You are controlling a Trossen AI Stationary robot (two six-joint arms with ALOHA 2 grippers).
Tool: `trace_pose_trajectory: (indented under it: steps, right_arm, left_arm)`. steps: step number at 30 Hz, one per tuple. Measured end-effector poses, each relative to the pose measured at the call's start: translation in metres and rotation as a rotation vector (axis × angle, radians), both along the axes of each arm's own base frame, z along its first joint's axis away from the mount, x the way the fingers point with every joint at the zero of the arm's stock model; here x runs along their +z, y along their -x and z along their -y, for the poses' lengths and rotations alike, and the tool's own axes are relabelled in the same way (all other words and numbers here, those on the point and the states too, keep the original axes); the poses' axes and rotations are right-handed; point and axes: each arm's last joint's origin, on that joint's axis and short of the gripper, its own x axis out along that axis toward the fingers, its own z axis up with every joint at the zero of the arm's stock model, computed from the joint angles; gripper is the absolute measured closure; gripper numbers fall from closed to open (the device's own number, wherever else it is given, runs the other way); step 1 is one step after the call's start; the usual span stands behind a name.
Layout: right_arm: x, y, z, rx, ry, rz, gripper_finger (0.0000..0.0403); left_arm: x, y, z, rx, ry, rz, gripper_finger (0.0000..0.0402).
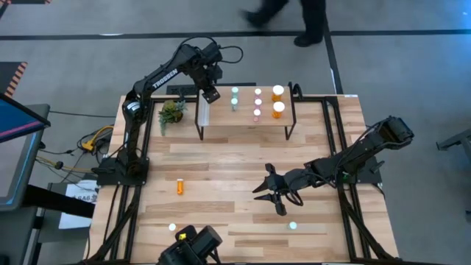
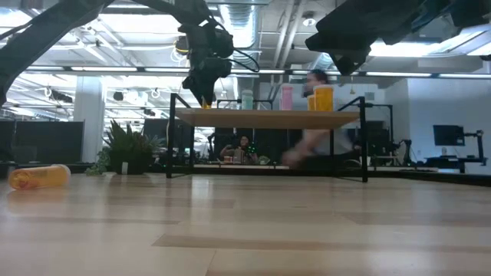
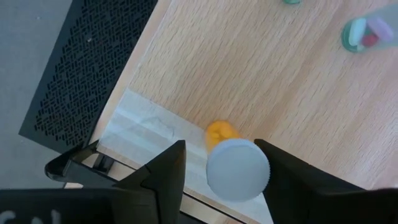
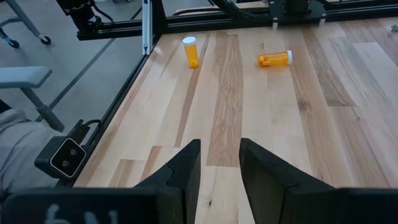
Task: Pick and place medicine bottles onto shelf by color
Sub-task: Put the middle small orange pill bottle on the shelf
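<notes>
On the wooden table (image 1: 243, 158), we see the left gripper (image 3: 221, 163) holding an orange bottle (image 3: 231, 163) over the shelf (image 1: 221, 114) near its pale strip; released crooked, it may topple off. The right gripper (image 1: 274, 193) waits partly open, empty.

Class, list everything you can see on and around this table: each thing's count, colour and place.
Shelf: one, light wood, table's far side.
Teal bottles: two, on shelf.
Pink bottles: three, on shelf, right of teal.
Large orange bottles: two, shelf's right end.
Lying bottle: one, orange, table's left.
Standing bottle: one, orange, near-left edge.
Capped bottle: one, seemingly teal, near edge.
Plant: one, green, left of shelf.
People: at least two, one in dark clothes, beyond table.
Left arm: jaws part open around held orange bottle, over shelf's left end.
Right arm: jaws open, empty.
</notes>
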Motion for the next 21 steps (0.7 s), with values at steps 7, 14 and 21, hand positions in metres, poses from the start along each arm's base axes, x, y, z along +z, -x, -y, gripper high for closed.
trace_pose_trajectory:
  steps: [7,14,21]
  right_arm:
    - [0.0,0.0,0.0,0.0,-0.001,0.002,0.027]
    - [0.001,0.0,0.0,0.0,-0.002,0.005,0.027]
    - [0.001,0.0,0.0,0.0,-0.003,0.008,0.027]
  left_arm:
    - [0.0,0.0,0.0,-0.001,-0.003,0.004,0.0207]
    - [0.0,0.0,0.0,-0.016,-0.006,0.003,0.0195]
    - [0.012,0.0,0.0,-0.011,-0.039,0.03,0.0172]
